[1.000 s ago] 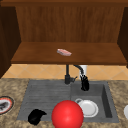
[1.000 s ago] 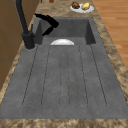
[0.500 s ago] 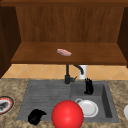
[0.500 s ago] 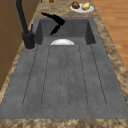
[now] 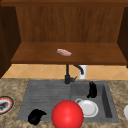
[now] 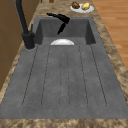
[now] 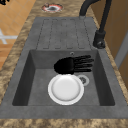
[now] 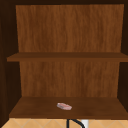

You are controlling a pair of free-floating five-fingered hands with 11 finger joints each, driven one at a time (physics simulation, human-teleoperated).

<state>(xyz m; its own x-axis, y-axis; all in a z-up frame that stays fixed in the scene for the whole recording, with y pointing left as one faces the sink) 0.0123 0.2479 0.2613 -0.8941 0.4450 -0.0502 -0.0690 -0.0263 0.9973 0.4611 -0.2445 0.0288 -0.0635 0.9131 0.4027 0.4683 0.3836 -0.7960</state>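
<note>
while the right hand (image 5: 92,90) hangs in the sink basin (image 5: 106,100) at the lower right of the front view, open room shows between it and the basin's side walls. its fingers are stretched out straight, holding nothing; in the right side view they run along the frame's width toward the faucet (image 7: 100,37) side, just above the white plate (image 7: 65,89). round and plain, the plate lies flat on the basin floor, beside the drain (image 7: 82,80). at the lower left of the front view, the left hand (image 5: 35,116) hovers at the draining board's (image 5: 45,97) front edge, curled, beside a red ball (image 5: 67,114).
</note>
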